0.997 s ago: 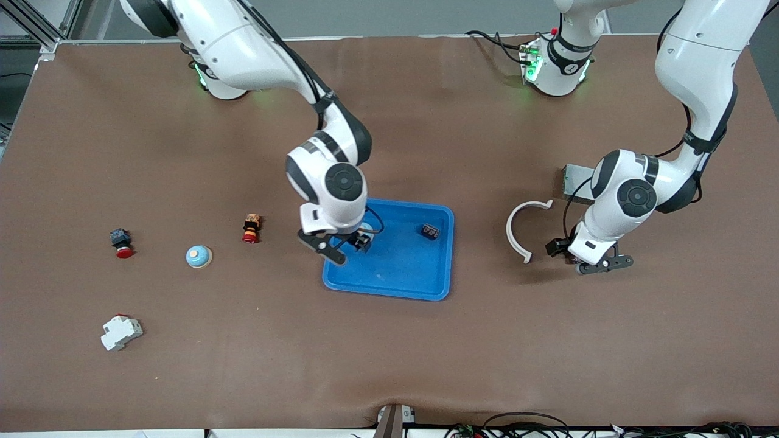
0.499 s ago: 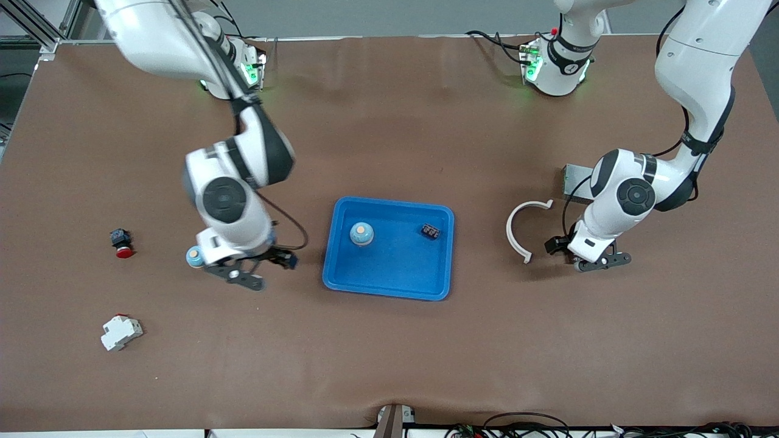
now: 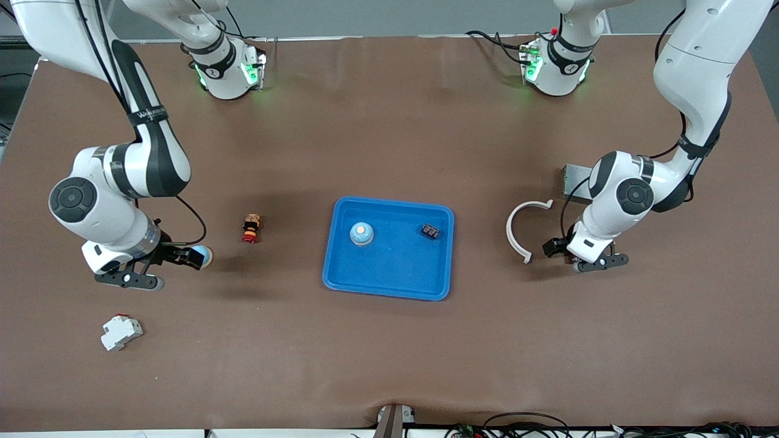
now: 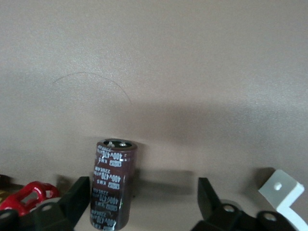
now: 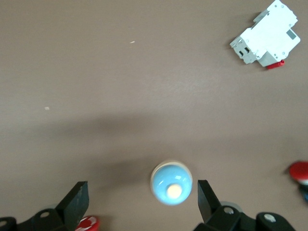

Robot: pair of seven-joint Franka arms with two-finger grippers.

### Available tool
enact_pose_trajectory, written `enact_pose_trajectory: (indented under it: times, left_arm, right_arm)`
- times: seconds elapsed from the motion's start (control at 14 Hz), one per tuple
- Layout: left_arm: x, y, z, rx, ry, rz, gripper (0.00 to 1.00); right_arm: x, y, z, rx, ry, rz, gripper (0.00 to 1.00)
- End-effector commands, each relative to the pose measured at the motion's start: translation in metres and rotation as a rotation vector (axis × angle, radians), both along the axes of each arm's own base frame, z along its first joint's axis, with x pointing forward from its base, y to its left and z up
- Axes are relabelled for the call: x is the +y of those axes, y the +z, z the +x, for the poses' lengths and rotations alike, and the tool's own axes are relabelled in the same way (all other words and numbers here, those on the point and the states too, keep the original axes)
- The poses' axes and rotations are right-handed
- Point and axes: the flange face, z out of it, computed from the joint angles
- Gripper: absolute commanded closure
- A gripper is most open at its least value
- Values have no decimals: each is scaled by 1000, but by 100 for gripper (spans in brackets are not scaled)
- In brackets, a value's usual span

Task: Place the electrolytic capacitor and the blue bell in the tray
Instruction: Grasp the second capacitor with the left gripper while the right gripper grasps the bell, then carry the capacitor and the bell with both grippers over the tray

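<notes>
Tray (image 3: 389,286), glossy blue plastic, holds a domed blue bell (image 3: 361,233). Left gripper (image 4: 144,204), fingers apart, flanks the cylindrical capacitor (image 4: 112,183) lying on its side; right gripper (image 5: 142,202) hangs spread.

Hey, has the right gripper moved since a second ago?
Yes. The right gripper has left the tray for the right arm's end of the table, and is now beside a second blue bell.

White print on dark capacitor (image 4: 112,185), reading "400V", rest too small
</notes>
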Motion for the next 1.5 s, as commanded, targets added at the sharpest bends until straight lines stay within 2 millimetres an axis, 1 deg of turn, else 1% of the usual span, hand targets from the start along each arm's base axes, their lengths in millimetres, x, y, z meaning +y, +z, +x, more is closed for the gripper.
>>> enact_pose_trajectory:
  times: [0.0, 0.14, 0.21, 0.28, 0.36, 0.43, 0.57, 0.64, 0.78, 0.85, 0.93, 1.0, 1.14, 1.21, 1.42]
  left_arm:
    - [3, 2, -1, -19, -24, 0, 51]
    - [3, 3, 0, -22, -21, 0, 80]
    - [3, 3, 0, -22, -21, 0, 90]
    - [3, 4, 0, -23, -17, 0, 98]
    - [3, 6, 0, -26, -6, 0, 100]
    - [1, 7, 1, -29, -4, -1, 100]
    - [1, 13, 3, -34, 3, -1, 100]
    - [-5, 19, 3, -38, 1, -4, 100]
    - [-17, 30, 1, -17, 43, 2, 100]
    - [-28, 37, 0, -1, 59, 3, 100]
    - [-37, 48, 0, 10, 74, 13, 100]
    - [-50, 58, 0, 36, 102, 12, 100]
    - [-83, 83, 1, 118, 159, 9, 100]
    - [-95, 94, 3, 158, 185, 23, 100]
    - [-144, 119, 3, 199, 247, 29, 100]
  right_arm:
    - [-36, -20, -14, -48, 58, 7, 0]
    - [-46, -34, -14, -54, 49, 8, 0]
    - [-53, -44, -15, -67, 41, 9, 0]
    - [-56, -54, -15, -72, 37, 11, 0]
    - [-55, -64, -15, -74, 36, 12, 0]
    - [-52, -73, -15, -81, 31, 16, 0]
    - [-47, -91, -23, -86, 12, 26, 0]
    - [-44, -97, -27, -86, -3, 31, 0]
    - [-34, -108, -37, -86, 0, 36, 0]
    - [-29, -112, -41, -78, -11, 39, 0]
    - [-21, -115, -44, -72, -6, 41, 0]
    - [-21, -117, -47, -66, -6, 41, 0]
    - [-21, -119, -49, -62, -6, 41, 0]
    - [-21, -121, -52, -63, -6, 41, 0]
    - [-23, -123, -55, -75, 1, 39, 0]
